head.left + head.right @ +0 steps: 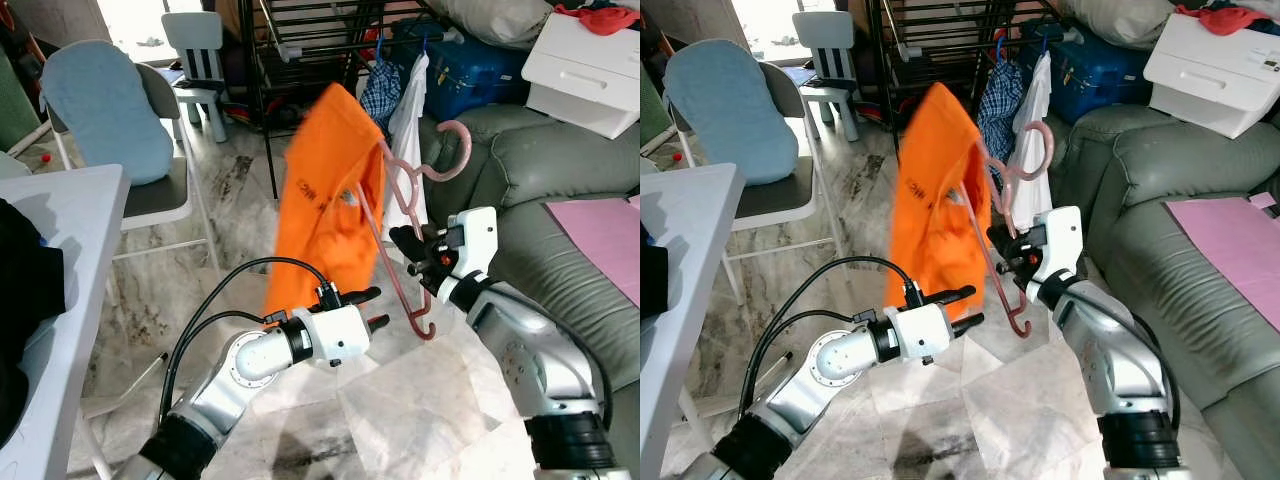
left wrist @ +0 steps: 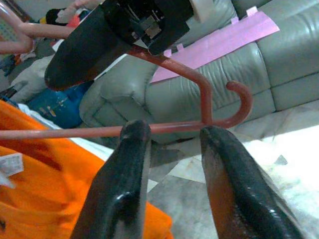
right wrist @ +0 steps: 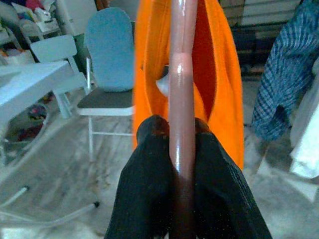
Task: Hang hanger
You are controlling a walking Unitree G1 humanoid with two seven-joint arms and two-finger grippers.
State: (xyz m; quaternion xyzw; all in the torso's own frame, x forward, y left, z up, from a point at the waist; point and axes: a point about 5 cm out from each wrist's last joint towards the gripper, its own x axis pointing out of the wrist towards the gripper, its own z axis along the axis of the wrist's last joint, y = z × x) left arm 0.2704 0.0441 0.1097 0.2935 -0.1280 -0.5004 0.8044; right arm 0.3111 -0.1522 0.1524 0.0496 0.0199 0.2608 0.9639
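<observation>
Right wrist view: the right gripper (image 3: 182,149) pinches the pink hanger (image 3: 182,74) between its black fingers; an orange shirt (image 1: 330,190) droops from the hanger. Just below the hanger, the left gripper (image 1: 374,307) has its fingers spread; behind the hanger stands a dark rack (image 1: 300,40), beside it a grey sofa (image 1: 540,160).

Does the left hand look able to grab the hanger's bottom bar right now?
Probably yes: the left hand is open, the pink hanger bar just beyond its fingertips, with nothing between them. The right hand already grips it.
</observation>
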